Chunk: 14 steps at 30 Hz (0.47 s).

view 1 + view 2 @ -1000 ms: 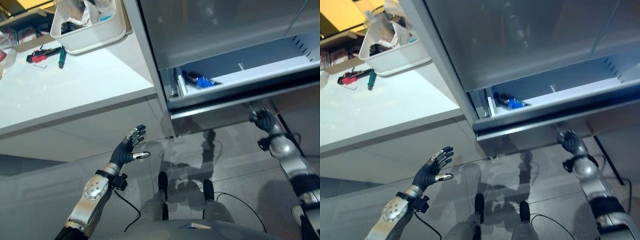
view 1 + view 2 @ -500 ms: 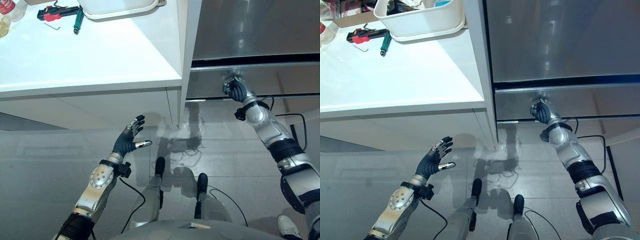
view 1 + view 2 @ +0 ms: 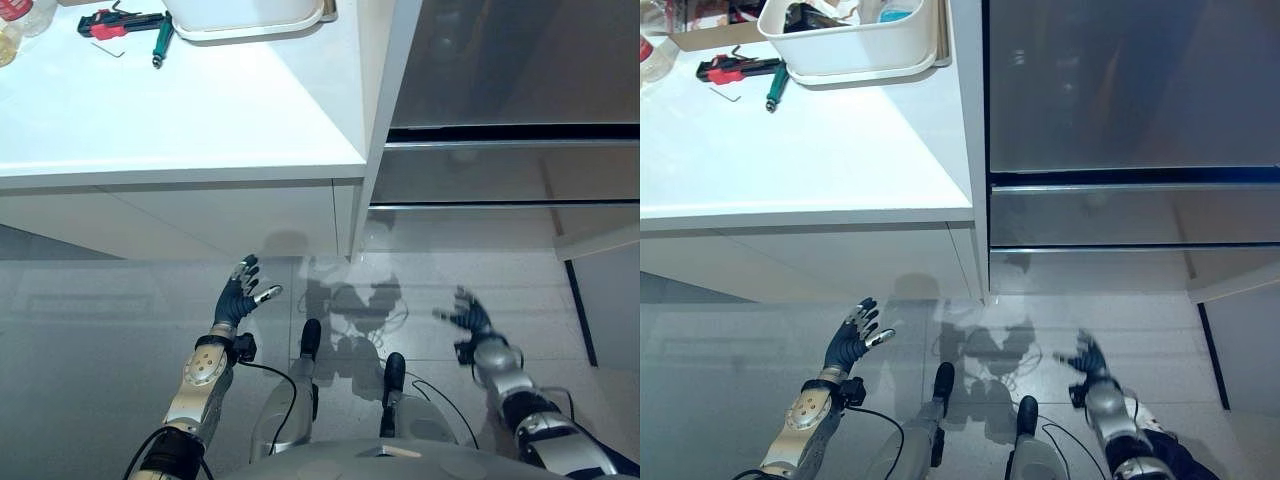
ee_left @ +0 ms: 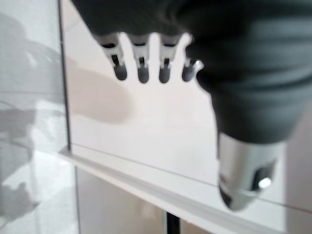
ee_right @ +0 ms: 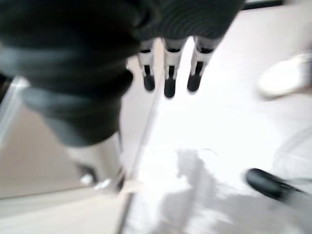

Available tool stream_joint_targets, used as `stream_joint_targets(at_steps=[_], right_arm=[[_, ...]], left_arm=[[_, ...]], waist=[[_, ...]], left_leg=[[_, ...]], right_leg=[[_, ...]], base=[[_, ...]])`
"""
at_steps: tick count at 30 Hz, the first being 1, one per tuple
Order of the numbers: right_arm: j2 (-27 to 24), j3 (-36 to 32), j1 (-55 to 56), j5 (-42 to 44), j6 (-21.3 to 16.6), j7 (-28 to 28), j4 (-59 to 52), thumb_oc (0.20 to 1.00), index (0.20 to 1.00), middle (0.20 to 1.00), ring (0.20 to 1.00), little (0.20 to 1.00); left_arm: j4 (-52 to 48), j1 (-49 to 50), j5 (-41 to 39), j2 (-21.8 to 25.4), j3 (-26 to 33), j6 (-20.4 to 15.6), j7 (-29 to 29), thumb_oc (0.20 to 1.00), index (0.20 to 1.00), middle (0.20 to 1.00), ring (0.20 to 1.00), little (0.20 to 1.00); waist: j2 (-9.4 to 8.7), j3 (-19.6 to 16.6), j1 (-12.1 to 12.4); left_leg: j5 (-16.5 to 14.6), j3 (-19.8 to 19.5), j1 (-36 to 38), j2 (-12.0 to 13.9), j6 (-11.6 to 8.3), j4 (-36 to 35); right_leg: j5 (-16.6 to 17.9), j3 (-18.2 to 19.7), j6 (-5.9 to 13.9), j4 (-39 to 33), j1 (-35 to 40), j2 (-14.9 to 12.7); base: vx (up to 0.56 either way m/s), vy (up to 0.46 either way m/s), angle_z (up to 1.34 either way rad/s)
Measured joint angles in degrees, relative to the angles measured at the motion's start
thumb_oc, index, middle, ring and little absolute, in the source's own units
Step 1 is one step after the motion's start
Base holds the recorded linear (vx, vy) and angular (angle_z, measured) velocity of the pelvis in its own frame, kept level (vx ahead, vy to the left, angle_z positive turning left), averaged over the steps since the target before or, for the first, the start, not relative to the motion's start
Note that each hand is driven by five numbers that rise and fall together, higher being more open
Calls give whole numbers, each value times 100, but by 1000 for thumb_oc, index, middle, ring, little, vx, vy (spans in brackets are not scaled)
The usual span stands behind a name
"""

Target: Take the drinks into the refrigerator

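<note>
The white counter (image 3: 180, 110) and refrigerator (image 3: 1130, 90), shared by both eye views, are seen from above, well beyond the left hand (image 3: 238, 295) and right hand (image 3: 468, 318). From the right wrist, the floor (image 5: 219, 122) past that hand's fingertips is viewed closely; from the left, the white cabinet front.

No text, label, number or sign can be read anywhere: neither on the refrigerator (image 3: 1120, 90) nor on the white counter (image 3: 790, 150).

The refrigerator (image 3: 1130, 90) stands fully closed, its grey door and the drawer front (image 3: 1130, 215) below it shut flush. To its left the white table (image 3: 790, 150) butts right against it, edge overhanging. Below the refrigerator, open floor (image 3: 970, 330); both hands hang there, fingers spread, touching nothing.
</note>
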Motion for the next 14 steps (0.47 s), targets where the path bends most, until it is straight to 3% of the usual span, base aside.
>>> stream_joint_targets(at_steps=[5,9,11,14], right_arm=[[190,-9,188,53,71,171,1334,1000,1000,1000,1000,1000],[230,-21,467,53,74,209,1397,1000,1000,1000,1000,1000],[236,44,470,40,76,206,1386,1000,1000,1000,1000,1000],[259,116,529,-9,75,195,1380,1000,1000,1000,1000,1000]], left_arm=[[2136,-512,206,-158,6,234,54,1000,1000,1000,1000,1000],[3429,-520,648,-216,157,401,258,1000,1000,1000,1000,1000],[4139,-683,834,-329,295,504,349,1000,1000,1000,1000,1000],[4378,-580,1146,-395,271,566,382,1000,1000,1000,1000,1000]], waist=[[-139,-288,-21],[-309,-701,-165],[-331,-798,-188],[-315,-1088,-182]], left_leg=[[-104,50,214,49,-26,-5],[-214,95,385,59,-10,-28],[-253,111,539,54,-5,-25],[-320,198,645,70,-4,-31]], right_leg=[[-66,50,-21,-1,192,30],[-139,78,-53,-8,346,20],[-156,85,-54,-6,493,20],[-210,152,-66,-8,546,20]], base=[[90,-5,-5],[99,-15,-4],[101,-20,-3],[96,-26,-12]])
